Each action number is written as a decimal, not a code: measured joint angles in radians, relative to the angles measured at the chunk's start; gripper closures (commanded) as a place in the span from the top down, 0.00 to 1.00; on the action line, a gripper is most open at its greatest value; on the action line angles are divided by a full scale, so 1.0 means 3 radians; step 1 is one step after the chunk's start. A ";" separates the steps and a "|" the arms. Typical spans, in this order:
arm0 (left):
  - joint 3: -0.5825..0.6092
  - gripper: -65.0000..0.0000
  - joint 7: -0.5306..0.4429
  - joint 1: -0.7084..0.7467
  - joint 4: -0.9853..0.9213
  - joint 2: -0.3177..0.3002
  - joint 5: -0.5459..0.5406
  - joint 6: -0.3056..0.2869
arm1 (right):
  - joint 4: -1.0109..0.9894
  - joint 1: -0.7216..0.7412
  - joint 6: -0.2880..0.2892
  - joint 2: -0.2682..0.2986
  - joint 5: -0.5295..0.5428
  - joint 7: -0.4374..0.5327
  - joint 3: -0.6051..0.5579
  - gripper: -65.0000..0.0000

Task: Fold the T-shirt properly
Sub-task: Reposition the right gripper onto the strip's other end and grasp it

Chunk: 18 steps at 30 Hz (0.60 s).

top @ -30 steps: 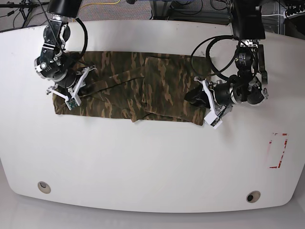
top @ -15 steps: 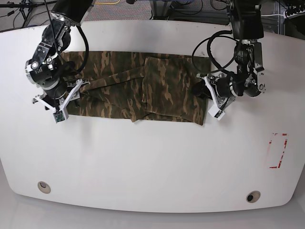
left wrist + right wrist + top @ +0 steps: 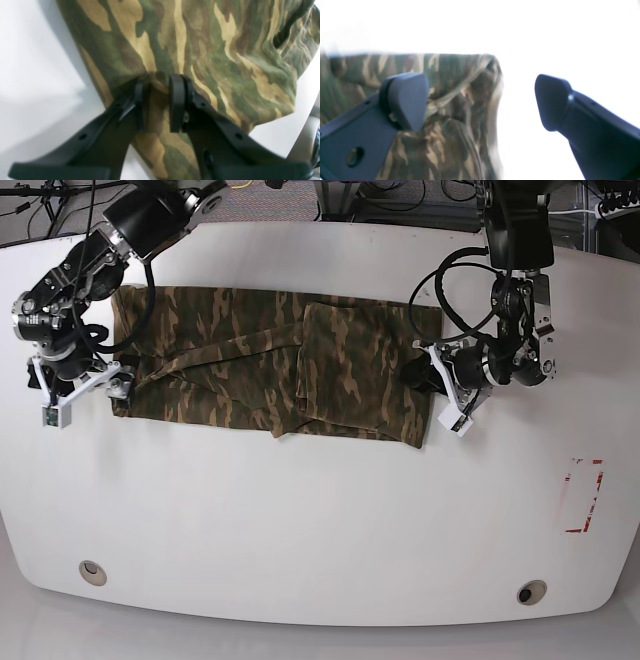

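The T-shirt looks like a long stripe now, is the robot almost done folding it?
About halfway, I'd guess. Done: the T-shirt lies in a long band on the table, one flap already folded over the middle. In hand: the left gripper pinches the cloth at one end; the right gripper hangs open at the other end, holding nothing. Left: folding the band's ends together into a small stack.

Camouflage T-shirt (image 3: pixel 270 365) lying partly folded, spread wide across the far half of the table.

Its olive, brown and tan print runs as one long flat band from side to side. A folded panel lies over the middle right part, with diagonal creases on the left portion and a small bulge along the near edge.
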 measured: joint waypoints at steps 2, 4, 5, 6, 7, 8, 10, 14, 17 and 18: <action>0.0001 0.19 -0.0003 0.0008 0.0000 -0.0017 0.0000 -0.0003 | -0.0207 0.0027 0.0009 0.0079 0.0188 -0.0122 0.0159 1.00; 0.0001 0.19 -0.0017 0.0009 0.0000 -0.0032 -0.0001 -0.0010 | -0.0415 0.0036 0.0010 0.0159 0.0345 -0.0192 0.0289 1.00; 0.0003 0.19 -0.0024 0.0010 0.0000 -0.0046 -0.0004 -0.0013 | -0.0510 0.0031 0.0011 0.0193 0.0409 -0.0205 0.0338 1.00; 0.0001 0.19 -0.0025 0.0009 0.0000 -0.0055 -0.0005 -0.0011 | -0.0647 0.0028 0.0010 0.0242 0.0519 -0.0224 0.0403 1.00; 0.0001 0.19 -0.0027 0.0010 -0.0001 -0.0066 -0.0009 -0.0013 | -0.0729 0.0013 0.0008 0.0268 0.0568 -0.0234 0.0429 1.00; 0.0001 0.19 -0.0027 0.0010 -0.0001 -0.0075 -0.0008 -0.0013 | -0.0843 0.0005 0.0006 0.0308 0.0682 -0.0253 0.0450 1.00; 0.0001 0.19 -0.0028 0.0011 -0.0001 -0.0093 -0.0009 -0.0011 | -0.0983 -0.0011 0.0005 0.0362 0.0800 -0.0271 0.0455 1.00; 0.0001 0.19 -0.0045 0.0017 0.0000 -0.0137 -0.0014 -0.0013 | -0.1222 -0.0093 0.0006 0.0465 0.1129 -0.0258 0.0448 0.99; 0.0001 0.19 -0.0050 0.0017 -0.0001 -0.0161 -0.0014 -0.0013 | -0.1306 -0.0165 0.0006 0.0484 0.1221 -0.0245 0.0448 0.99; 0.0001 0.19 -0.0050 0.0017 -0.0003 -0.0165 -0.0014 -0.0013 | -0.1335 -0.0201 0.0008 0.0487 0.1245 -0.0248 0.0448 0.99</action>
